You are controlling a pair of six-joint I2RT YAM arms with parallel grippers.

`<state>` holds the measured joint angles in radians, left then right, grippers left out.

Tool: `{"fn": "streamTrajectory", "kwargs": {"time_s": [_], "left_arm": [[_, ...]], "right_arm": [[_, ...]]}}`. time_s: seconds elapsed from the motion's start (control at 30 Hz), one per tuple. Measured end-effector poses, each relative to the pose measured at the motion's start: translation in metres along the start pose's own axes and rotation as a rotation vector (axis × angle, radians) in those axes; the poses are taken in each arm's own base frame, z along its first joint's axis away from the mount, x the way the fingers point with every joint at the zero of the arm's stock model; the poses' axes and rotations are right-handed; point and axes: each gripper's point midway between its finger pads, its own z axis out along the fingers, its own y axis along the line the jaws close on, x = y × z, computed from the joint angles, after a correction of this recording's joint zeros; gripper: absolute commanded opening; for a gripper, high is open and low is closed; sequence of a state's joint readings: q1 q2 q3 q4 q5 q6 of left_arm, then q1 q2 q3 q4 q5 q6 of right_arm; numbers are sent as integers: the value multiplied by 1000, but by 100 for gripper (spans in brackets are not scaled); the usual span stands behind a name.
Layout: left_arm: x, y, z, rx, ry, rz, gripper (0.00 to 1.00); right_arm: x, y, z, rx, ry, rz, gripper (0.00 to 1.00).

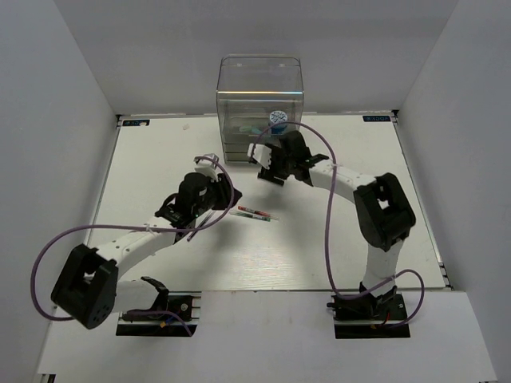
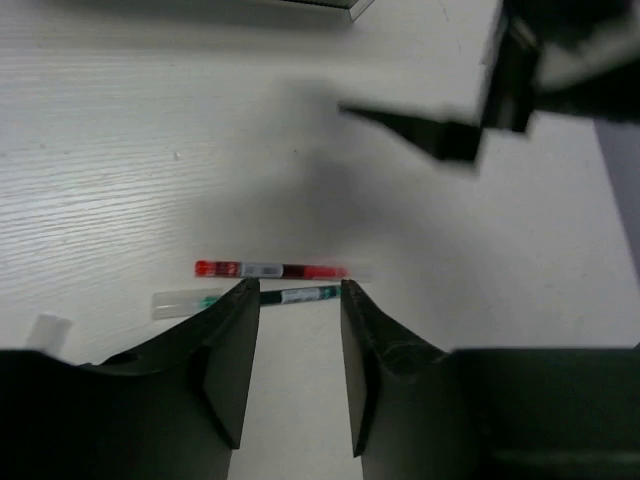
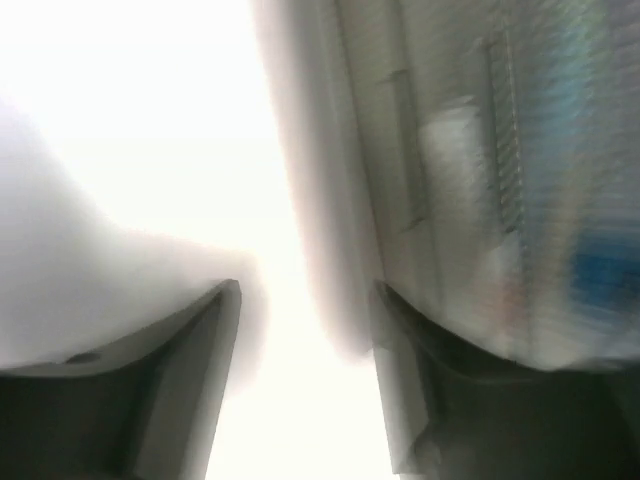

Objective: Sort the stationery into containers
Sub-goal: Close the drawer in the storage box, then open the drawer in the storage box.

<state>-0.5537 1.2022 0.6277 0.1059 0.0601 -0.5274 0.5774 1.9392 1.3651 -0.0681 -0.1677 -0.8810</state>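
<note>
Two pens lie side by side on the white table. The red-marked pen [image 2: 270, 269] [image 1: 257, 212] is the farther one, and the teal-green pen [image 2: 298, 295] lies just past my left fingertips. My left gripper [image 2: 297, 285] [image 1: 219, 206] is open over bare table, with nothing between its fingers. The clear drawer organiser [image 1: 259, 100] stands at the back, and a blue-white roll [image 1: 279, 120] shows inside it. My right gripper [image 3: 305, 285] [image 1: 267, 169] is open and empty, close against the organiser's front [image 3: 480, 150]. That view is blurred and overexposed.
The right arm's gripper [image 2: 470, 130] hangs above the table at the upper right of the left wrist view. White walls enclose the table [image 1: 160, 159] on the left, right and back. Purple cables [image 1: 327, 199] loop over both arms.
</note>
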Motion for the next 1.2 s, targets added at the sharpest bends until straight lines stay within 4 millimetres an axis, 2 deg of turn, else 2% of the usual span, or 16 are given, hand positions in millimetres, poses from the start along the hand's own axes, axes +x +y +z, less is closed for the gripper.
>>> {"fn": "streamTrajectory", "kwargs": {"time_s": [0.07, 0.13, 0.27, 0.37, 0.4, 0.43, 0.47, 0.5, 0.57, 0.7, 0.83, 1.07, 1.2], "left_arm": [[1, -1, 14, 10, -10, -52, 62], [4, 0, 30, 7, -11, -106, 68], [10, 5, 64, -9, -12, -215, 68], [9, 8, 90, -5, -31, -305, 59], [7, 9, 98, -1, -42, -333, 55], [4, 9, 107, 6, -55, -362, 53], [2, 11, 114, 11, -66, -389, 52], [1, 13, 121, 16, -79, -422, 50], [-3, 16, 132, 34, -111, -488, 50], [-8, 25, 151, 52, -167, -598, 56], [-18, 28, 166, 68, -224, -663, 61], [-50, 22, 190, 93, -296, -706, 61], [-62, 21, 200, 84, -314, -715, 55]], "right_arm": [[-4, 17, -18, -30, -33, 46, 90], [-10, 27, -39, -29, -67, 97, 90], [-26, 30, -81, 30, -141, 210, 90], [-31, 25, -106, 90, -194, 287, 90], [-30, 25, -113, 110, -207, 305, 87], [-27, 27, -120, 124, -215, 326, 81], [-23, 29, -124, 135, -219, 337, 54], [-18, 30, -128, 153, -225, 348, 40], [-5, 36, -133, 170, -221, 388, 21], [13, 36, -139, 206, -211, 448, 21], [13, 21, -148, 257, -241, 464, 24], [7, 11, -158, 289, -285, 453, 26], [8, 11, -159, 285, -289, 455, 27]]}}
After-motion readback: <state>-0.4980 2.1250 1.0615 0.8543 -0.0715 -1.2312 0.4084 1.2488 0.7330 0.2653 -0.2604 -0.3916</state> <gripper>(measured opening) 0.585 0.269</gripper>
